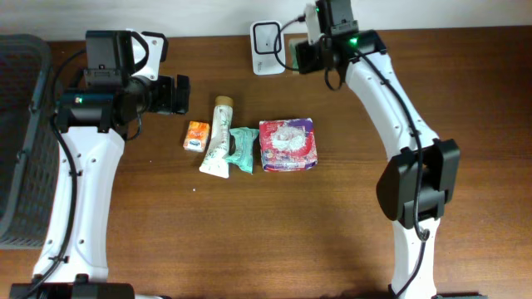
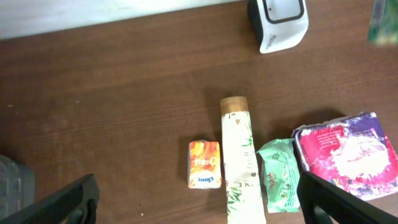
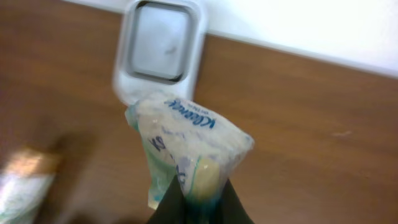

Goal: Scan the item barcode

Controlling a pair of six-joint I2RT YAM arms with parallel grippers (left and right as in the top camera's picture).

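Our right gripper [image 3: 199,198] is pinched tight on the lower end of a Kleenex tissue pack [image 3: 186,140], which sits at 6 o'clock of the white scanner [image 3: 160,53] in its wrist view. Our left gripper [image 1: 178,93] gapes wide and empty, at 10 o'clock of the tube [image 1: 219,137].

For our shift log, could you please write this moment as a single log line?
phase: presenting item to scanner | right gripper: shut on Kleenex pack, facing scanner window | left gripper: open, empty
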